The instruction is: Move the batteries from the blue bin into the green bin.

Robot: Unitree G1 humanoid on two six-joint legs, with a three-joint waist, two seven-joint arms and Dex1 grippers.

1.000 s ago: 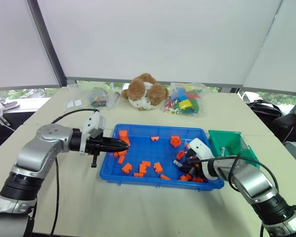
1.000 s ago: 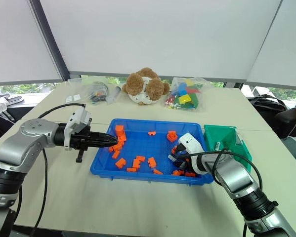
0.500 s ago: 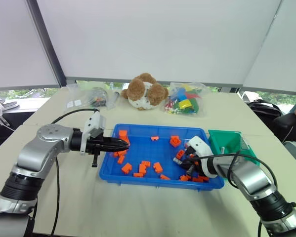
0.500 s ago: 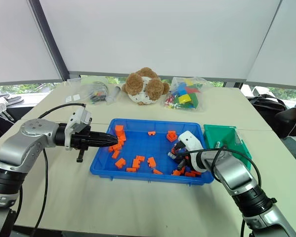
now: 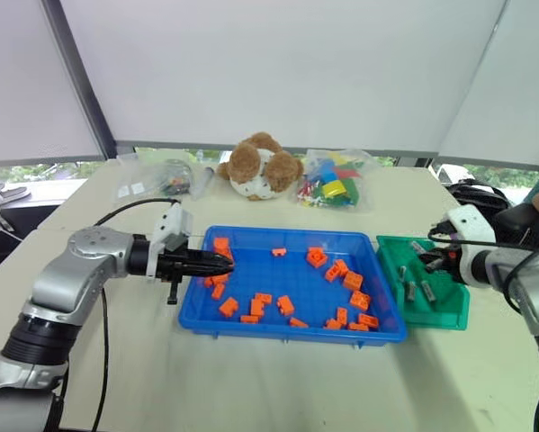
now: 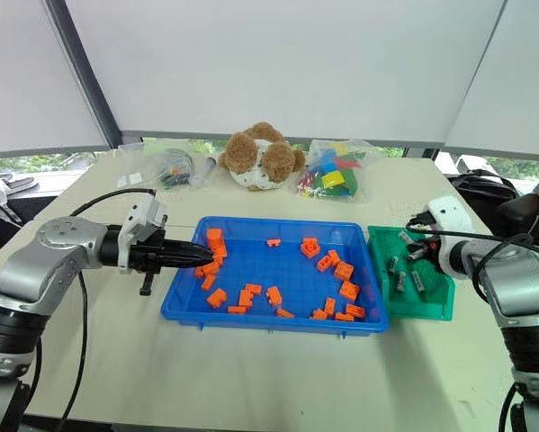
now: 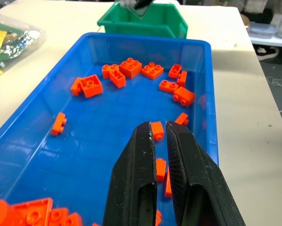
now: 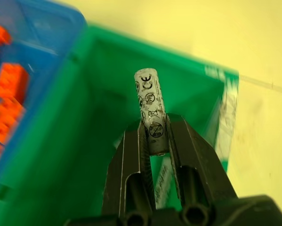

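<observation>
silver battery (image 8: 150, 110) sits pinched in the right gripper (image 8: 155, 136) above the green bin (image 5: 435, 310); drop-off step, next it needs releasing. left gripper (image 7: 160, 136), closed and empty, hovers over the blue bin (image 5: 251, 328)

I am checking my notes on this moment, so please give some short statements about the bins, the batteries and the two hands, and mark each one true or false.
1. The right hand grips a battery over the green bin. True.
2. The green bin holds no batteries yet. False: several batteries already lie in it.
3. The left hand is shut and holds nothing, over the blue bin. True.
4. The green bin stands on the robot's left of the blue bin. False: it stands on its right.
5. Orange blocks lie in the blue bin. True.
</observation>
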